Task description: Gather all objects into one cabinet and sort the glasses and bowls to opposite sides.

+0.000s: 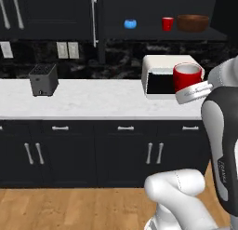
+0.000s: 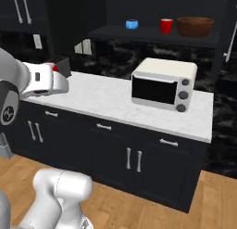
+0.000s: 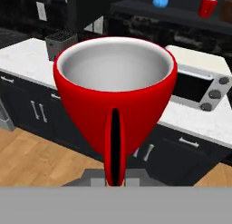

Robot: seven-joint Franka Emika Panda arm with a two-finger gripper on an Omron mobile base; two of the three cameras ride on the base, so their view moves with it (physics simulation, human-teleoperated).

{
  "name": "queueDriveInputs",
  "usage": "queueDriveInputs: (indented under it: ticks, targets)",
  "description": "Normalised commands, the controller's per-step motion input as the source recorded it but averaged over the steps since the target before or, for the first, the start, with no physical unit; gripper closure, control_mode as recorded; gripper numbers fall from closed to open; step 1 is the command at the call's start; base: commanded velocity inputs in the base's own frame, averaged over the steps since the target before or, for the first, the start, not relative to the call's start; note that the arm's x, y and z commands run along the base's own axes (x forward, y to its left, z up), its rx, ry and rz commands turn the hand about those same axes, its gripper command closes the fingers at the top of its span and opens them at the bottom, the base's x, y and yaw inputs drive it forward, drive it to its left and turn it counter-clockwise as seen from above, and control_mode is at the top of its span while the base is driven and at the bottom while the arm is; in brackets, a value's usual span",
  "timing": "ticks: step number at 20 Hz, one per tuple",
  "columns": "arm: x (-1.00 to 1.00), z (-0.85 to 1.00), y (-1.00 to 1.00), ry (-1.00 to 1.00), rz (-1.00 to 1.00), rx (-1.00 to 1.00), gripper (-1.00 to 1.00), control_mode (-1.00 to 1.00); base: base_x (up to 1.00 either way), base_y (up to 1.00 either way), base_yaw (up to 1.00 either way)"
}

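Observation:
My gripper (image 1: 189, 88) is shut on a red cup (image 1: 187, 76), holding it upright over the floor short of the counter, in front of the toaster oven. The hand view looks down on this cup (image 3: 115, 89), with its pale inside and its handle toward the camera. From the right base view only a red sliver of the cup (image 2: 55, 67) shows behind the white hand. The upper cabinet stands open, its door and long bar handle (image 1: 94, 19) swung to the left. Its shelf (image 1: 153, 32) holds a small blue bowl (image 1: 130, 23), a second red cup (image 1: 167, 23) and a wide wooden bowl (image 1: 192, 22).
A white toaster oven (image 2: 162, 83) sits on the marble counter (image 1: 93, 101) under the open shelf. A dark toaster (image 1: 43, 79) stands at the counter's left. Black base cabinets (image 1: 121, 150) run below, above a wooden floor.

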Motion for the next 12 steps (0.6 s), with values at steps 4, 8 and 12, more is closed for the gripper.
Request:
queueDriveInputs:
  ticks: [4,8,12]
  targets:
    - [0.00,0.00,0.00,0.00,0.00,0.00,1.00,1.00,0.42,0.19,-0.22]
    - [0.00,0.00,0.00,0.00,0.00,0.00,1.00,1.00,0.64,0.23,-0.44]
    - [0.00,0.00,0.00,0.00,0.00,0.00,1.00,1.00,0.75,0.46,-0.33]
